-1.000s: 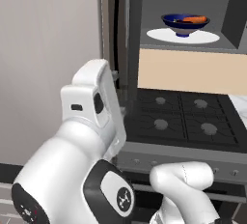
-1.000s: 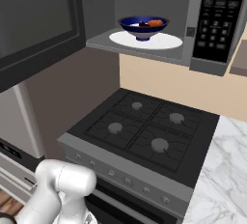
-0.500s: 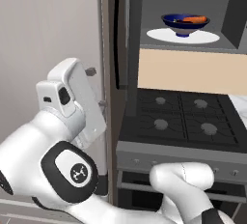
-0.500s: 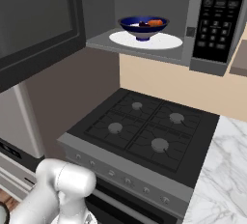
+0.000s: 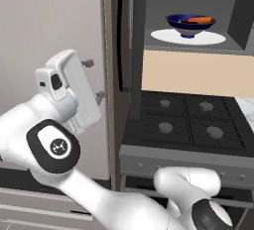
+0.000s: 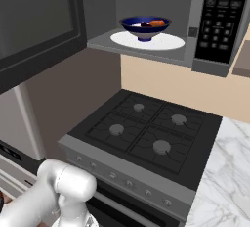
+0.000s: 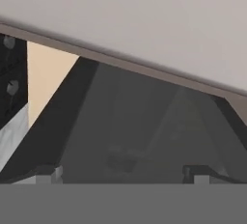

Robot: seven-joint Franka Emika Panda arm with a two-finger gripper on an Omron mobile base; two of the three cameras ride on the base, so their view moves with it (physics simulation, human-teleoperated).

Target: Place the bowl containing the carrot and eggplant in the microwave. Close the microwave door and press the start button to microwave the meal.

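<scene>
Arm has swung left, gripper [image 5: 94, 80] spread wide and empty just beside the open door [image 5: 126, 40], while bowl [image 5: 190, 25] with carrot [image 5: 200, 20] sits mid-turntable [image 5: 163, 36] inside the microwave [image 6: 215, 23].

I get flat, even rendered light with no glare and only soft shading. The microwave [image 6: 146, 25] cavity reads dim grey, its tinted door window [image 7: 140, 131] murky in my hand view. Edges look slightly soft and pixelated; I see no lens distortion.
</scene>
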